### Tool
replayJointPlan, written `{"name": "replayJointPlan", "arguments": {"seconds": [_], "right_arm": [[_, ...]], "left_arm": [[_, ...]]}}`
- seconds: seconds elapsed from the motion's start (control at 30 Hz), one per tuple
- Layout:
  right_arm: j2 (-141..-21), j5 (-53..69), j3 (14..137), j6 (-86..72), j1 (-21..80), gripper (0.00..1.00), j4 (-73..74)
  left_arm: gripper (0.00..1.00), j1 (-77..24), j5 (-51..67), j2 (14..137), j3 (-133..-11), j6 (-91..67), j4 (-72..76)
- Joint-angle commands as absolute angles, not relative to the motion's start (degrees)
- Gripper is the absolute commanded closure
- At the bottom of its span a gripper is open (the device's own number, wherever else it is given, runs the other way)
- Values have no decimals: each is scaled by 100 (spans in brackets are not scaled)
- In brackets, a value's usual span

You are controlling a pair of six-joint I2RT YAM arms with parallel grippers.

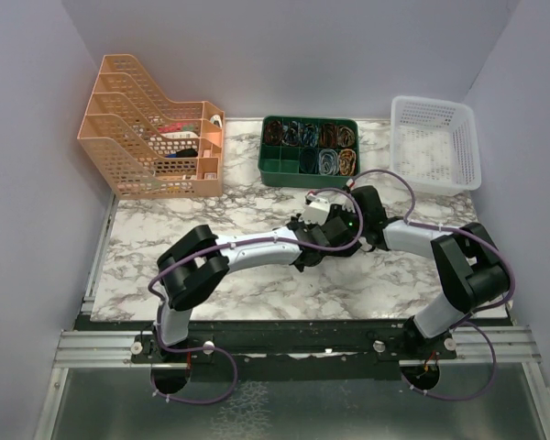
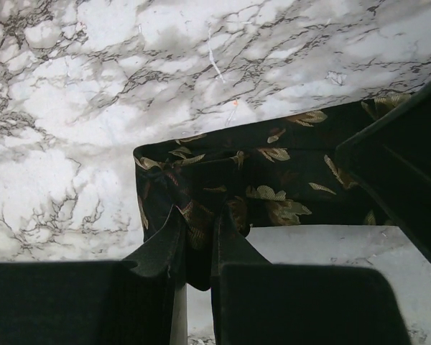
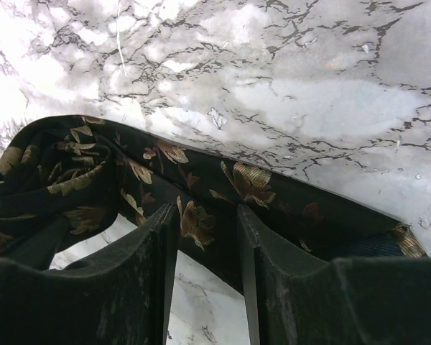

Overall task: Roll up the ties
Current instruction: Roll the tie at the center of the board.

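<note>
Left pincer (image 2: 198, 248): clenched on tie (image 2: 273, 180), folded end between its tips.
Right pincer (image 3: 201, 230): part open over tie, tips apart.

The orange file rack (image 1: 137, 160), the green compartment tray (image 1: 284, 174) and the white basket (image 1: 435, 151) line the back of the marble table (image 1: 147, 238), with narrow gaps between them. At mid-table both arms converge. The left gripper (image 2: 201, 233) pinches the tie (image 2: 273, 169), and the right gripper is part open over its band. Open marble lies front left and front centre.
</note>
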State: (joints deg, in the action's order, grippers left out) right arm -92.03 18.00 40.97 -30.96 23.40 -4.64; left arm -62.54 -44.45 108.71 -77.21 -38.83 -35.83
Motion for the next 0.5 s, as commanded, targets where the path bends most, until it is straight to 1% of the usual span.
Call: {"name": "replayJointPlan", "arguments": {"seconds": [0.0,0.3,0.47], "right_arm": [[-9246,1895,3965,-3103,2260,57,-430],[-9293,1963,3952,-3102,2198,57,-456],[-9359,2033,3989,-3092,2189,57,-455]], "left_arm": [[100,-6384,-4733,11183,-8068,-3872,-3848],[100,-6398,-5231,10982,-8116,-3534,-4154],[100,-6398,-5411,11280,-8322,-3228,-4335]]}}
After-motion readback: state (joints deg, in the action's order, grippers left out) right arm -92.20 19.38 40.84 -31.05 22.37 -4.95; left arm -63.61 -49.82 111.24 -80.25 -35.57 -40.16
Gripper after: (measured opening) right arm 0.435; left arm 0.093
